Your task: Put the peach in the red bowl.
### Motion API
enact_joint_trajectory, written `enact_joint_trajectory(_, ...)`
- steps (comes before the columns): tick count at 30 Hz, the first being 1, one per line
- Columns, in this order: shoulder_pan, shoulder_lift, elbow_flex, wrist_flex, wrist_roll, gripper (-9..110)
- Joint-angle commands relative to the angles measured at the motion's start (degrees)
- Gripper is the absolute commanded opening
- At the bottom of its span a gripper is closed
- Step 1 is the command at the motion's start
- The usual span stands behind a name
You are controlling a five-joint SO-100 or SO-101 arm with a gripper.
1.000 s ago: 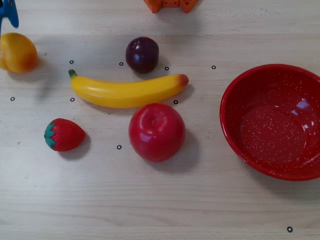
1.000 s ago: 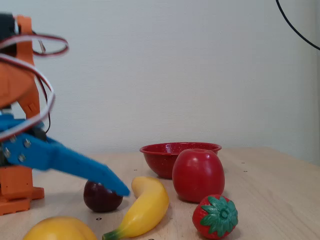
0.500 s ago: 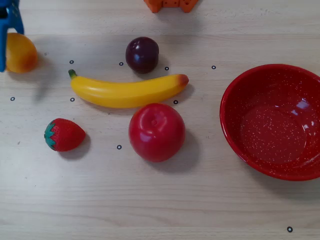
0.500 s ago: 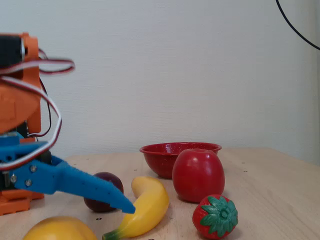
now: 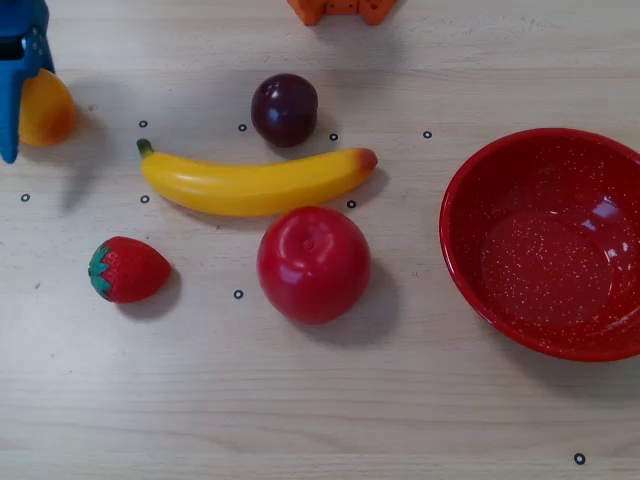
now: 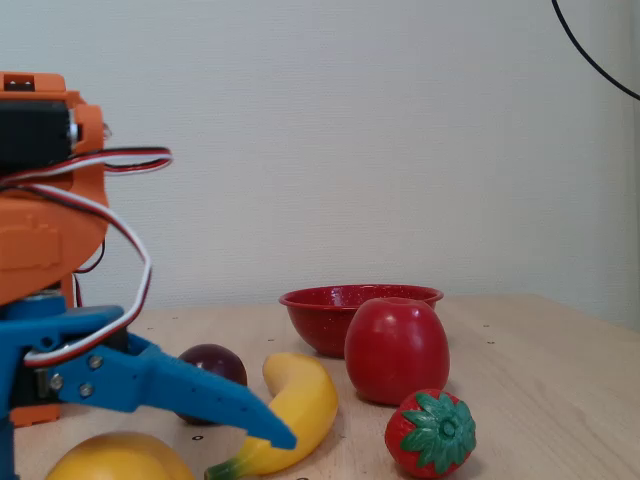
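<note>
In your overhead view the hand (image 5: 12,110) sits at the far left edge, over the peach (image 5: 48,108), which pokes out on its right. Right of the hand lie the banana (image 5: 250,182), with the plum (image 5: 284,109) behind it and the apple (image 5: 313,264) in front. The strawberry (image 5: 126,269) lies below and right of the hand. The bowl (image 5: 545,243) stands farthest away, at the counter's (image 5: 320,410) right edge.

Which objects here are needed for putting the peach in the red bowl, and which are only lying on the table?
Needed: peach, red bowl, gripper.
Only lying there: banana, red apple, plum, strawberry.
</note>
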State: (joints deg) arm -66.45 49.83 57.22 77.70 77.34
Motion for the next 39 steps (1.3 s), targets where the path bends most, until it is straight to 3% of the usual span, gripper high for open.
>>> enact_joint_trajectory(1,1.85,2.2,-1.23,-1.76,-1.49,64)
enact_joint_trajectory(39,0.26,1.85,1.41,-5.45,1.93,57)
